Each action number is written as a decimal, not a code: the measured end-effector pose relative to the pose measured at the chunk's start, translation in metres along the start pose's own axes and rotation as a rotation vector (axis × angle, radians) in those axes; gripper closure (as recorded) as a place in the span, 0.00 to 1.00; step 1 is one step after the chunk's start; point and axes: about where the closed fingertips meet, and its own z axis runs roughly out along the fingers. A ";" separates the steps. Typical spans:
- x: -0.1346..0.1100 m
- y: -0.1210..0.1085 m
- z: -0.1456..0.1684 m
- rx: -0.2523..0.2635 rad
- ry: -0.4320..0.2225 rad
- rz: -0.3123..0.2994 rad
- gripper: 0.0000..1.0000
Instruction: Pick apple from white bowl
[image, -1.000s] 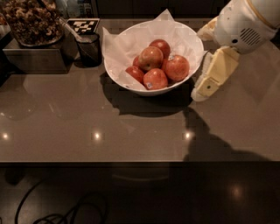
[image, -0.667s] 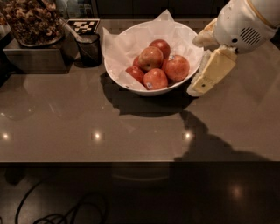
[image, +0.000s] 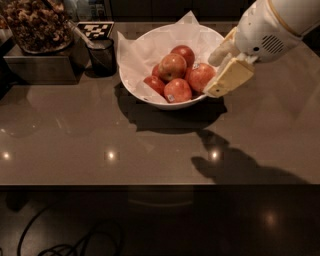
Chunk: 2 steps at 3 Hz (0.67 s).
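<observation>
The pincer (image: 214, 76) is held at the right rim of the bowl (image: 135, 87), with its two pale fingers spread apart and nothing gripped between them. The apple (image: 172, 66) is seen inside the bowl, on top of the other apples (image: 177, 91), a little left of the pincer and not touched by it. Crinkled paper (image: 140, 45) is raised above the far and left rim. A broad stretch of tabletop (image: 75, 135) is left between the bowl and the front edge, crossed by the arm's shadow. A mesh cup (image: 102, 57) is stood just left of the bowl. Part of the right rim is hidden behind the lower finger, and the arm (image: 280, 25) is cut off by the top and right edges.
</observation>
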 end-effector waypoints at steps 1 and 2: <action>-0.015 -0.019 0.017 0.035 -0.016 -0.045 0.40; -0.023 -0.037 0.031 0.057 -0.022 -0.070 0.41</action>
